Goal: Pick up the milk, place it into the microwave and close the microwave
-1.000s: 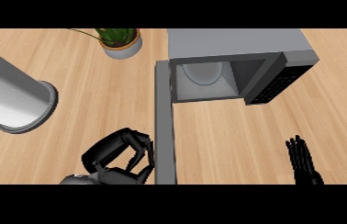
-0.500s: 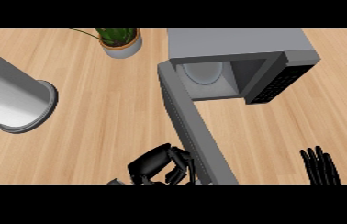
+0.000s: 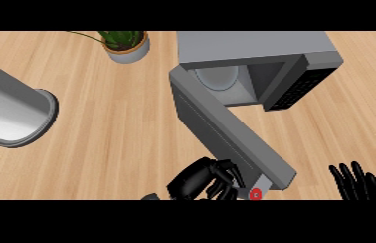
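The grey microwave [image 3: 257, 48] stands at the upper right. Its door [image 3: 228, 132] is hinged at the left and stands partly swung, its free end pointing to the lower right. Inside the cavity a pale rounded shape [image 3: 218, 77] shows; I cannot tell whether it is the milk. My left hand [image 3: 197, 180] is at the bottom centre with its fingers curled, touching the outer face of the door near the free end. A small red spot [image 3: 255, 194] sits by that end. My right hand [image 3: 351, 180] rests at the lower right edge, fingers straight and up.
A potted plant [image 3: 126, 45] stands at the top, left of the microwave. A large grey metal vessel [image 3: 22, 115] lies at the left edge. Bare wooden counter [image 3: 110, 137] lies between them and the door.
The door has swung from pointing straight toward me round to the lower right, toward the cavity. My left hand moved right along with its free end. The right hand shifted slightly right.
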